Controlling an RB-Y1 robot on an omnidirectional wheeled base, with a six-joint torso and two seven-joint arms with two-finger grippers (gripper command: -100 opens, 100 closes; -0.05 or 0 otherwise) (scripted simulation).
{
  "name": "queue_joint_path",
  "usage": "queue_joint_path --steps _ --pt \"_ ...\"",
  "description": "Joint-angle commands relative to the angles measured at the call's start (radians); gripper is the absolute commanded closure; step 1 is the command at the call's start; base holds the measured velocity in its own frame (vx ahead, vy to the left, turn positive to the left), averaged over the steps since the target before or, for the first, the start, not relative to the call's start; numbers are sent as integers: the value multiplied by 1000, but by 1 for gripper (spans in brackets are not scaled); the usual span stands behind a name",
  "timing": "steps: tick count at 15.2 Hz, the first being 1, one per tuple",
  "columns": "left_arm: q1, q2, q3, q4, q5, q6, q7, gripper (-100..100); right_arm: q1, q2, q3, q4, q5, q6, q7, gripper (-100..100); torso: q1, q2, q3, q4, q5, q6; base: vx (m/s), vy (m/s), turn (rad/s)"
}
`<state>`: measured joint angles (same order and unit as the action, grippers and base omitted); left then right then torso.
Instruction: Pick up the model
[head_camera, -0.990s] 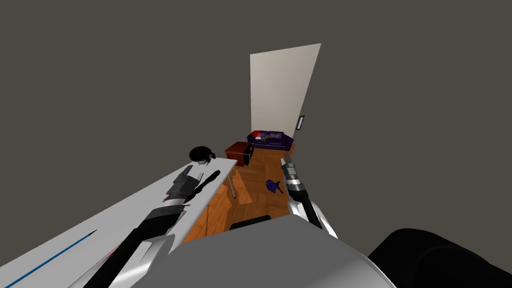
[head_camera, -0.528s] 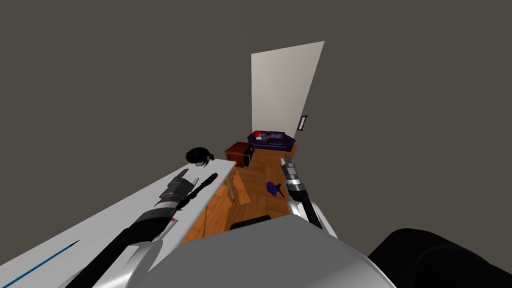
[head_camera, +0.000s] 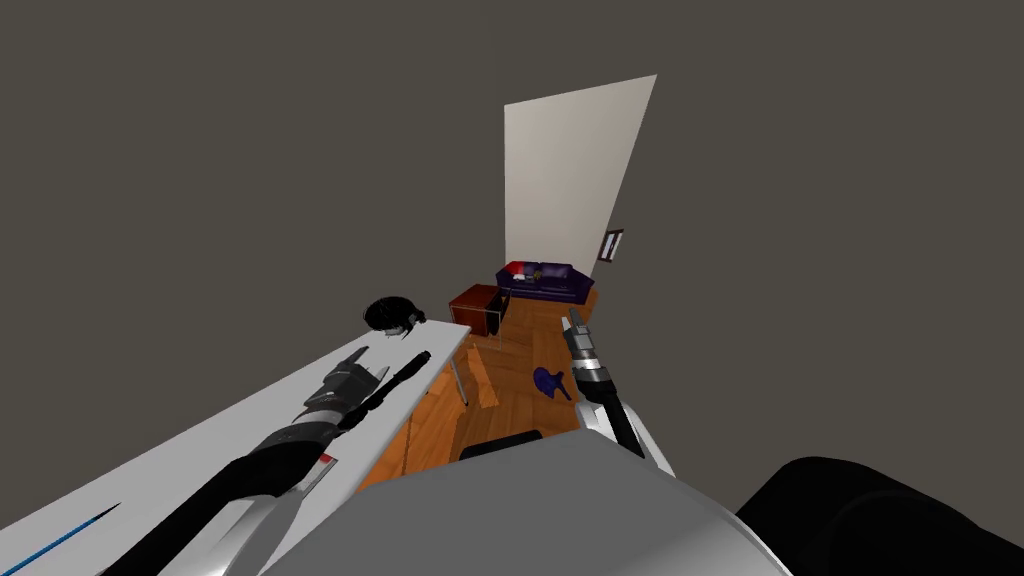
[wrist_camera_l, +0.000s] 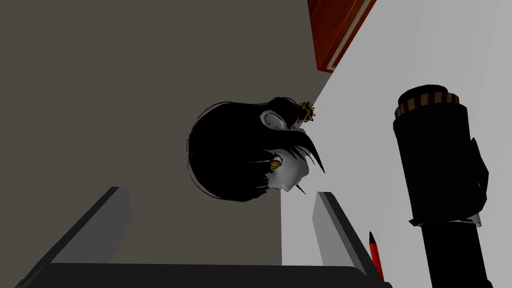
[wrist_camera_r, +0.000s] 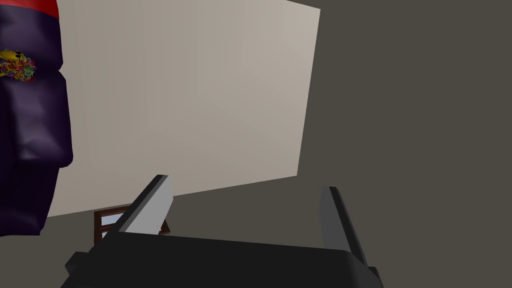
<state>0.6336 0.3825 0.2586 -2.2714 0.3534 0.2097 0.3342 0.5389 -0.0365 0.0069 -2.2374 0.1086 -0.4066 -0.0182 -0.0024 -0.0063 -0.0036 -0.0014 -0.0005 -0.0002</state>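
Model head (wrist_camera_l: 240, 150) status: not gripped, lying at the far corner of the white table (wrist_camera_l: 425, 50).
Left gripper (wrist_camera_l: 219, 194): fingers apart, low over the table, model well ahead of the tips, dark cylinder (wrist_camera_l: 432, 160) beside it.
Change: my head camera shifted; left hand eased slightly back along the cylinder, gap to the model not closed.
Meaning: probably lining up; needs a forward push before closing.
Right gripper (wrist_camera_r: 245, 183): fingers apart, idle, off the table.
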Motion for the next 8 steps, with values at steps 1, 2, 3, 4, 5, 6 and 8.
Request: queue_joint_path --steps 1,2,3,4,5,6,8 --pt "2 6 10 2 11 29 9 -100 0 0 0 0 0 0 0 0 0 0 0 0 0 0 76 -37 15" --pt "11 13 30 1 33 63 24 -100 0 0 0 0 0 0 0 0 0 0 0 0 0 0 79 -36 31" --pt "11 13 30 1 33 76 24 -100 0 0 0 0 0 0 0 0 0 0 0 0 0 0 84 -39 34" --pt "11 13 30 1 33 76 24 -100 0 0 0 0 0 0 0 0 0 0 0 0 0 0 56 -29 15" --pt "20 20 51 1 56 113 40 -100 0 0 0 0 0 0 0 0 0 1 0 0 0 0 65 -27 30" --pt "20 20 51 1 56 124 40 -100 0 0 0 0 0 0 0 0 1 1 0 0 0 0 71 -31 31" --pt "30 25 72 1 78 171 55 -100 0 0 0 0 0 0 0 0 0 1 0 0 0 0 74 -42 38"
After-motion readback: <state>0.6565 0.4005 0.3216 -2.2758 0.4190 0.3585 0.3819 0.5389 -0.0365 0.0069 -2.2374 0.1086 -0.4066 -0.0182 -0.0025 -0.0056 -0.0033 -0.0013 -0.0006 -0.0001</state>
